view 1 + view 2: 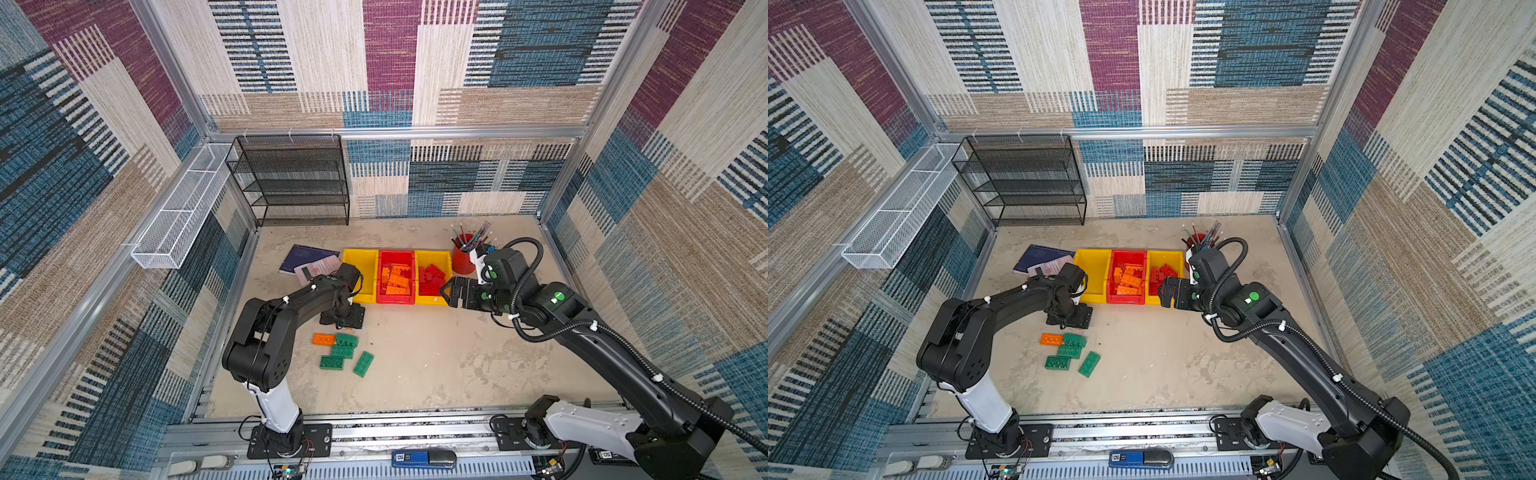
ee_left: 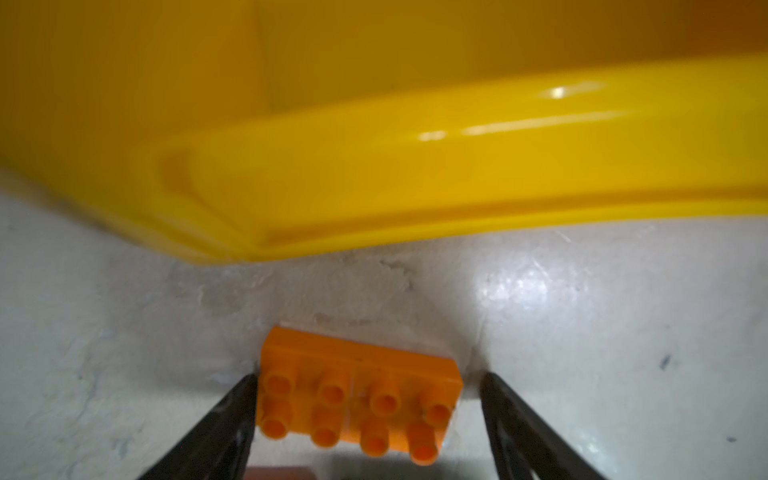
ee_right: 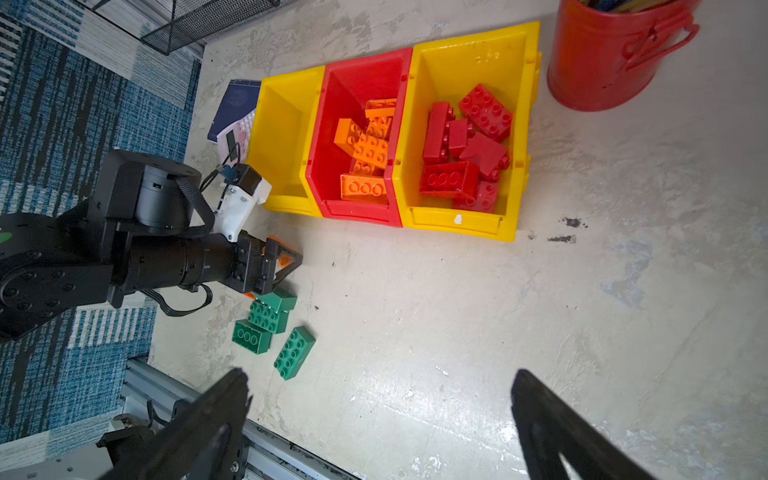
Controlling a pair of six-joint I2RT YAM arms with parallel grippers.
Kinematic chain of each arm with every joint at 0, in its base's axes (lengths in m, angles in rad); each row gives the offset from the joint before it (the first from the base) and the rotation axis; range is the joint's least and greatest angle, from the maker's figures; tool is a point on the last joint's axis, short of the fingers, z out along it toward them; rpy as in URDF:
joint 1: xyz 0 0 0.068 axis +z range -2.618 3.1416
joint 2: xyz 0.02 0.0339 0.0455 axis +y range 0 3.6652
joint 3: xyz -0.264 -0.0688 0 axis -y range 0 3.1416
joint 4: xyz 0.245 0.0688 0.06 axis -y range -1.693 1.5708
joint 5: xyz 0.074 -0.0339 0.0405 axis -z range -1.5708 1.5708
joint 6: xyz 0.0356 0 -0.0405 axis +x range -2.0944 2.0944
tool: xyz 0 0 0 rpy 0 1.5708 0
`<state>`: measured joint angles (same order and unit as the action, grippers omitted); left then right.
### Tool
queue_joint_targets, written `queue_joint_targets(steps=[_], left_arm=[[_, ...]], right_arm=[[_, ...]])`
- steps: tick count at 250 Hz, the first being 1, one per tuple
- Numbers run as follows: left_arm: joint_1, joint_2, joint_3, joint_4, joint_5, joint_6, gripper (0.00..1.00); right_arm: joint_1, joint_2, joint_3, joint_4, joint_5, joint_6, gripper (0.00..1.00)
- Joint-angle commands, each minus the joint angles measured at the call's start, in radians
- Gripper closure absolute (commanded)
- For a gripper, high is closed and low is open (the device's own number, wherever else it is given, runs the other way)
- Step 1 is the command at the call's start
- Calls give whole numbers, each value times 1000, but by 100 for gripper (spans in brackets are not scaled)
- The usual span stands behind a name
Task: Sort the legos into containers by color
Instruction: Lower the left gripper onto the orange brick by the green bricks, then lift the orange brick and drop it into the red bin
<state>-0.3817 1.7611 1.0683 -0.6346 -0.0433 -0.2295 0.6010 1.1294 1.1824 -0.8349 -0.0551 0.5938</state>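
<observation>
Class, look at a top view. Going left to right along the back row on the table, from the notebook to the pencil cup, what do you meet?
notebook → left yellow bin → red bin → right yellow bin → red pencil cup

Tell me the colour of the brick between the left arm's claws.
Orange: the lego brick shows best in the left wrist view.

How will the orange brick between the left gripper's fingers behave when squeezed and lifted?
Likely rigid: the orange brick looks like hard plastic. Probably light, given hollow studs. Gripped end to end by the left gripper, it might pivot.
</observation>
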Motion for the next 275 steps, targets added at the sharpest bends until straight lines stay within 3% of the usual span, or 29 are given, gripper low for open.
queue_joint_targets(steps=[1,42,123,155,215,275], left_arm=[[1,15,1,-5,-10,6,22],[0,11,6,-26,-15,-3,29],[0,9,64,-74,-17,-29,35],[-2,11,140,-116,-14,-42,40],[-7,1,313,-198,27,-54,40],[-77,101,595,-295,43,-57,41]], right_arm=[[0,-6,-3,15,17,10,0],[0,-3,-11,22,14,12,0],[0,-6,-16,12,23,11,0],[0,-9,-9,1,34,8,0],[-1,-30,-12,-16,57,13,0],[-1,-66,-25,-35,81,29,0]])
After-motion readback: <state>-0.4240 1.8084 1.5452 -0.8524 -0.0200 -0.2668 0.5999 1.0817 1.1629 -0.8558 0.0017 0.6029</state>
